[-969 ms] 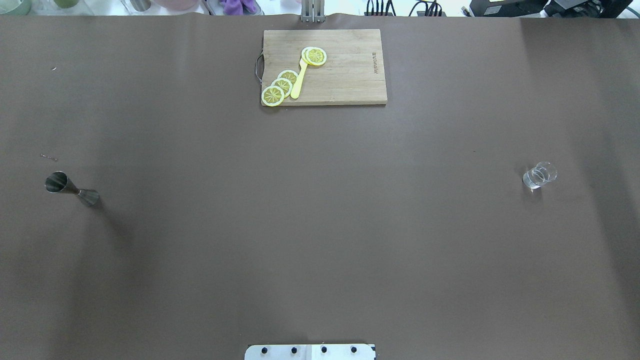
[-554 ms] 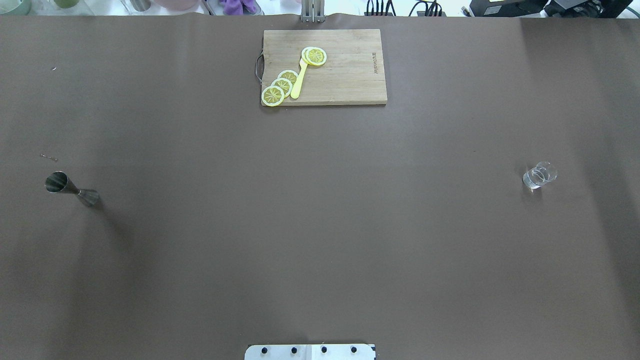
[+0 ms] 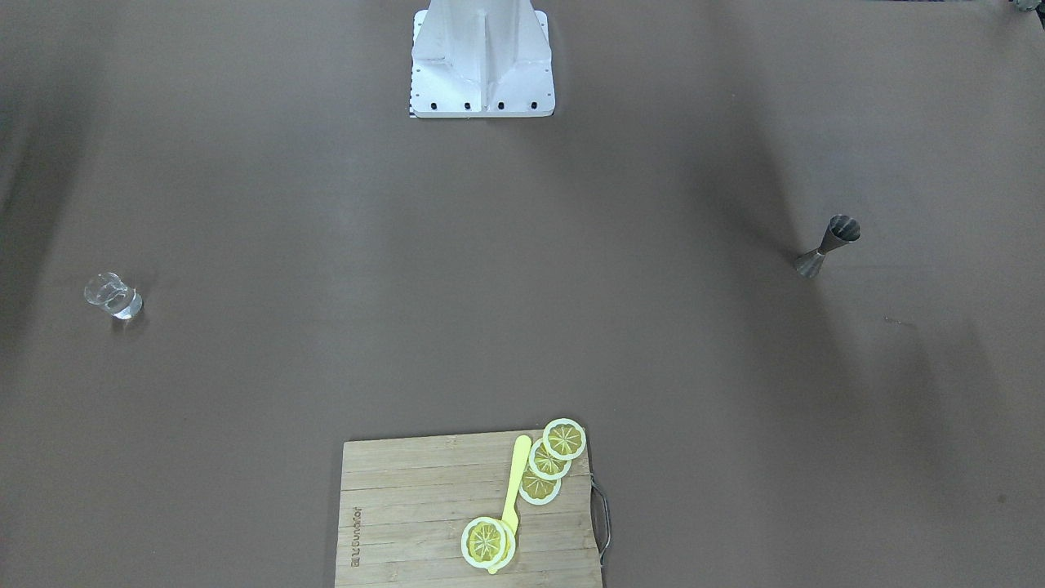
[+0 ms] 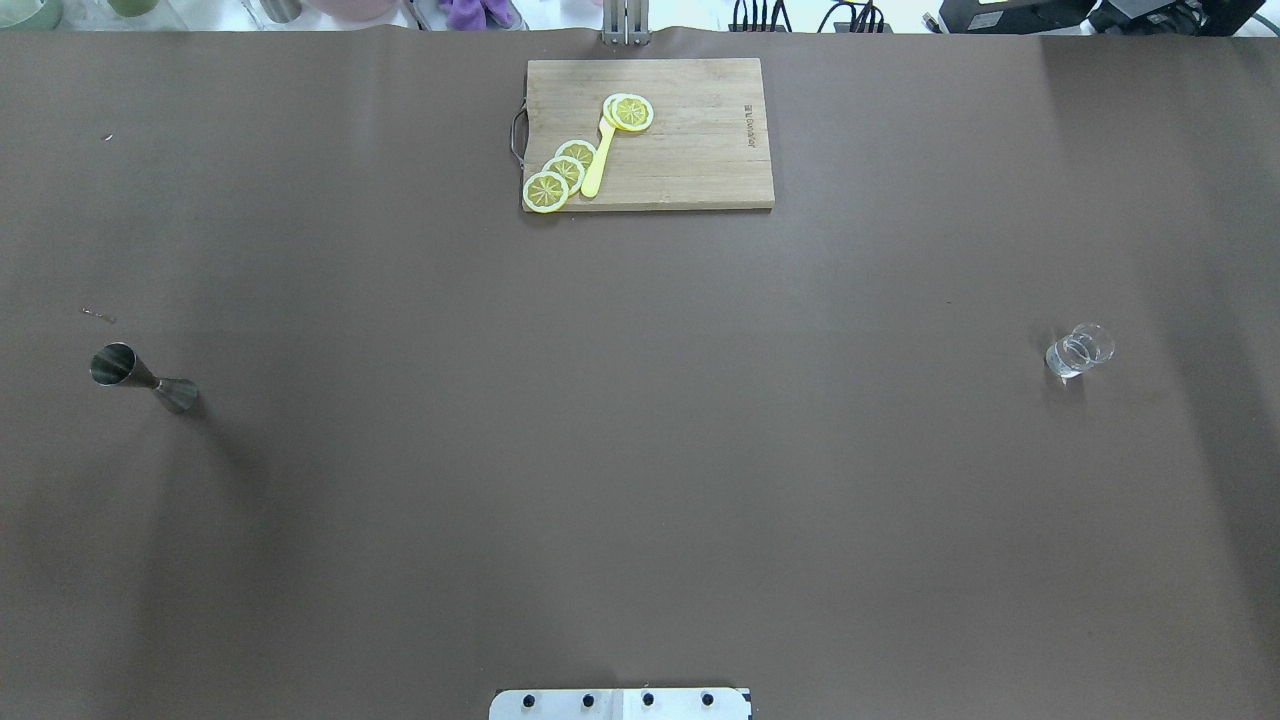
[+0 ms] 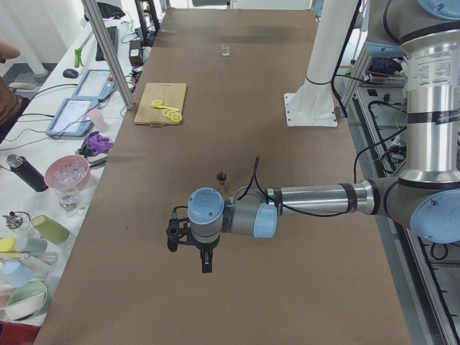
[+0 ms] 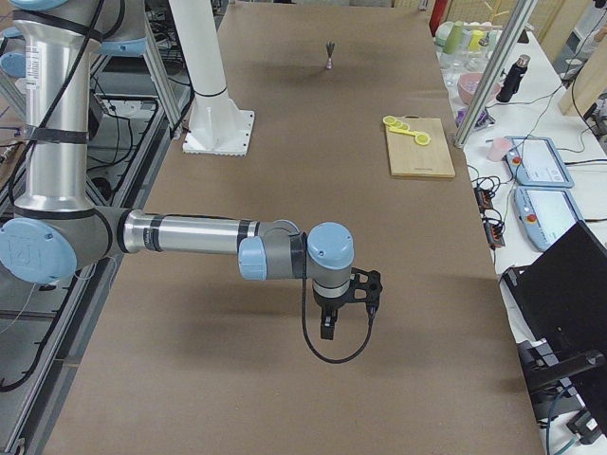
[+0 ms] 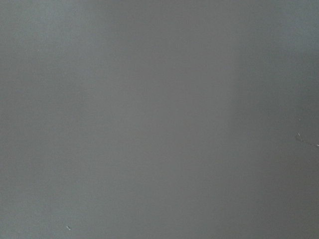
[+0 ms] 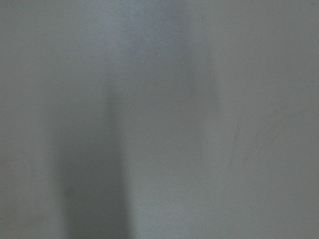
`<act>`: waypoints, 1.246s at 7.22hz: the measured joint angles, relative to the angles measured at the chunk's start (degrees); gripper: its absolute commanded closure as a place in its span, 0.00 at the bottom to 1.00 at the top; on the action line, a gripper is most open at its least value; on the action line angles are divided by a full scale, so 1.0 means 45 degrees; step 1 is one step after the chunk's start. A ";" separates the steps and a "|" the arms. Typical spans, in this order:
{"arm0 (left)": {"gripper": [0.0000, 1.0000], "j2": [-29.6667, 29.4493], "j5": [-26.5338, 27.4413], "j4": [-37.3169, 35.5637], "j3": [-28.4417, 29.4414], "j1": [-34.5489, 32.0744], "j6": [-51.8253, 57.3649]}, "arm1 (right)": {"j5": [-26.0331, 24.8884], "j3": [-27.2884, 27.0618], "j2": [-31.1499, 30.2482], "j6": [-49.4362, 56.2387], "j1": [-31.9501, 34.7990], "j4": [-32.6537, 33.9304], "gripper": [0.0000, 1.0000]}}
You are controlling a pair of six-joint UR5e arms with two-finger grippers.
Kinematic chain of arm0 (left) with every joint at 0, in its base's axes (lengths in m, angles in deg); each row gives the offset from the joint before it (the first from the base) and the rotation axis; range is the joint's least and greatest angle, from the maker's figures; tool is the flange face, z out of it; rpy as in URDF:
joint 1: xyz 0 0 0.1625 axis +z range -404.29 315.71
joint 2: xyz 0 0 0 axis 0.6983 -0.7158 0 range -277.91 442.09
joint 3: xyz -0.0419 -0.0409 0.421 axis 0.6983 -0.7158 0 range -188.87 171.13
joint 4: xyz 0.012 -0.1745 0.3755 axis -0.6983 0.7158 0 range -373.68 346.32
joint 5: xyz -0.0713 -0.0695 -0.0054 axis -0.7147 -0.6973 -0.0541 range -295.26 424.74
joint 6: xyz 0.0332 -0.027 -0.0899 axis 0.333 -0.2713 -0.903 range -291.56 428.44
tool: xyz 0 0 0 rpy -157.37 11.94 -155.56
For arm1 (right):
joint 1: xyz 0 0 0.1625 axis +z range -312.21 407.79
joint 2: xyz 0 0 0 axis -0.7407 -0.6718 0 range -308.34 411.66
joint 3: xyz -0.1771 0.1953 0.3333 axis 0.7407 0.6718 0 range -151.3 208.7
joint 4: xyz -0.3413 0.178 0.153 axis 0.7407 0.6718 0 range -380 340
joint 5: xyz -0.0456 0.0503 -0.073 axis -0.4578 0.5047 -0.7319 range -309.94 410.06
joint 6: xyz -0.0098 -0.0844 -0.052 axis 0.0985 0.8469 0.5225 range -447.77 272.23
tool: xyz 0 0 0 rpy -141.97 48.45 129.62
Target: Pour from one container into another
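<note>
while the upright jigger stands nearer the left hand and the glass nearer the right hand, whether either hand is spread cannot be told.

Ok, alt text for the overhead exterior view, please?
A brown table with a metal jigger standing at the left and a clear glass far across at the right. A wooden cutting board with lemon slices and a yellow utensil sits far centre; no arm shows.
</note>
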 measured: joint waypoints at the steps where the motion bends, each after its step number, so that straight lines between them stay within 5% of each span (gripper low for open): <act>1: 0.02 0.0015 0.0000 0.0000 0.0031 0.0000 -0.0004 | -0.0003 -0.0091 -0.0010 -0.0003 0.0048 0.0008 0.00; 9: 0.02 -0.0118 -0.0018 0.0000 0.0124 0.0115 -0.0065 | -0.0004 -0.0280 -0.0068 0.0012 0.0494 0.0015 0.00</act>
